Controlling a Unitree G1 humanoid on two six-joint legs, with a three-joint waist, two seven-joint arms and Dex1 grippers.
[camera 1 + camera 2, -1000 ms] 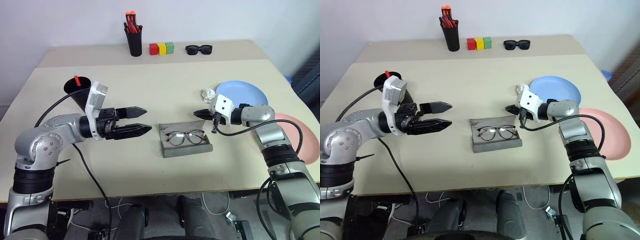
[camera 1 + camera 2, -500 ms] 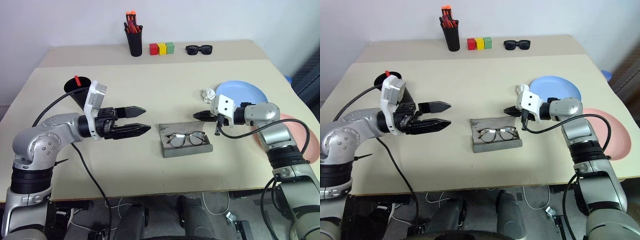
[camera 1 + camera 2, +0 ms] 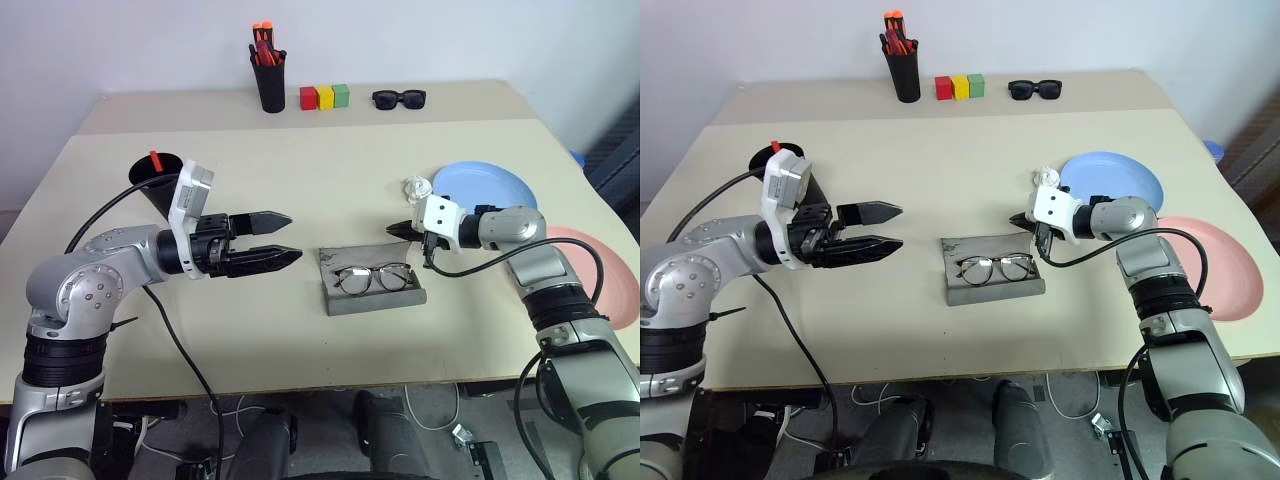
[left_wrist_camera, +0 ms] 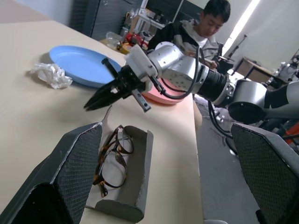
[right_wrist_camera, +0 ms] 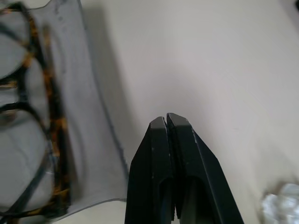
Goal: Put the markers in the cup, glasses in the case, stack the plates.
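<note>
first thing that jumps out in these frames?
The glasses lying in the open grey case at the table's middle, with the right claw shut and hovering just past the case's far right corner. The left claw hangs open, pointing across at the case from its left. A light blue plate and a pink plate lie unstacked on the right.

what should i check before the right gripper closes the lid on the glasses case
1. Glasses lying inside the case: ok.
2. Case lid open, standing up at the back: ok.
3. Right gripper shut, empty, beside the lid's far corner: ok.
4. Left gripper open, apart from the case: ok.
5. Blue plate stacked with pink plate: not ok.
6. Both markers in the back cup: cannot tell.
</note>
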